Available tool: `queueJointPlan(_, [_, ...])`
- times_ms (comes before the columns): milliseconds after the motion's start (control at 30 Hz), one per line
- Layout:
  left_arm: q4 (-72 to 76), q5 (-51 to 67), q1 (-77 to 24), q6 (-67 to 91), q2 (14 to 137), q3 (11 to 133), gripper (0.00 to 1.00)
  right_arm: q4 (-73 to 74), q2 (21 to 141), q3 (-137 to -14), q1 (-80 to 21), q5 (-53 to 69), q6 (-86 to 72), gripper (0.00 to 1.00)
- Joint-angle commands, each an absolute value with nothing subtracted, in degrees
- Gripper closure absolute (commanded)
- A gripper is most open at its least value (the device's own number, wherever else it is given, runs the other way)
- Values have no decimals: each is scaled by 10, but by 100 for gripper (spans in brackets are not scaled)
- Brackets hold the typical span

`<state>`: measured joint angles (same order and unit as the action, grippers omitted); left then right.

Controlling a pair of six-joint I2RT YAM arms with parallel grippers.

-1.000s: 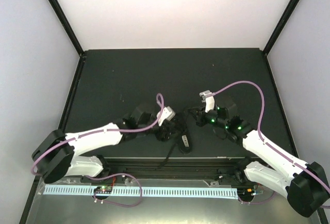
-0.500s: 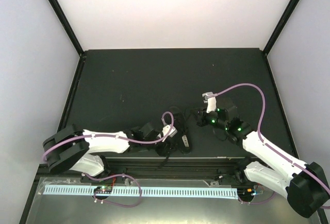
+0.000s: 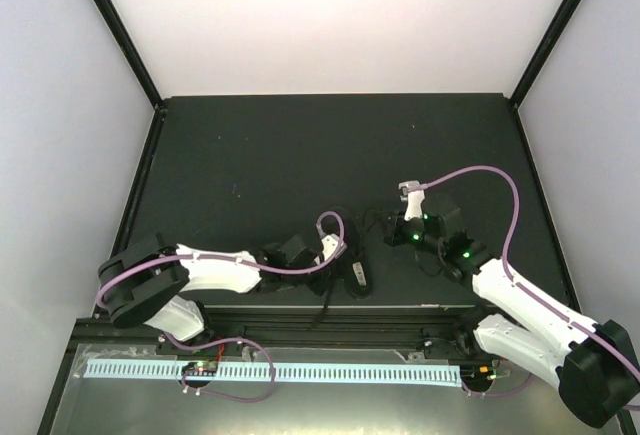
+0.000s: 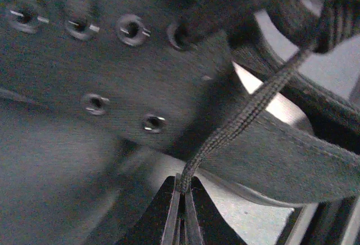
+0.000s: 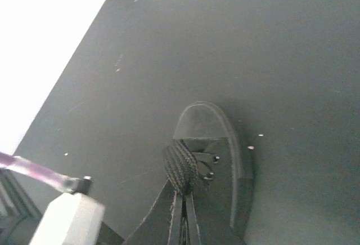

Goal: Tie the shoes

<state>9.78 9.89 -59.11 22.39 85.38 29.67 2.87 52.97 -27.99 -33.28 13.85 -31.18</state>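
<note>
The small black shoe [image 3: 356, 277] lies near the table's front edge, between my two grippers. The left wrist view shows its canvas side with metal eyelets [image 4: 132, 30]. A thin black lace [image 4: 247, 112] runs from the upper right down into my left gripper [image 4: 183, 187], which is shut on it. My left gripper [image 3: 338, 258] sits at the shoe's left side. Over the shoe [image 5: 216, 138], my right gripper [image 5: 183, 194] is shut on a folded loop of lace [image 5: 180, 166]. It sits to the shoe's right [image 3: 384, 232].
The dark table [image 3: 250, 155] is bordered by black rails and pale walls. A black strand [image 3: 322, 310] trails from the shoe over the front edge. Purple cables [image 3: 480, 180] arc above both wrists. A white strip [image 3: 280, 370] runs below the arm bases.
My left arm has swung in towards the shoe and its jaws have closed on the lace. The right gripper has shifted slightly right, still holding its loop.
</note>
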Motion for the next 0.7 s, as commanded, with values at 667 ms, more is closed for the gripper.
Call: queueJointPlan(667, [-59,13,-456,289,504,171,98,150,396,-138,-66,-12,-473,98])
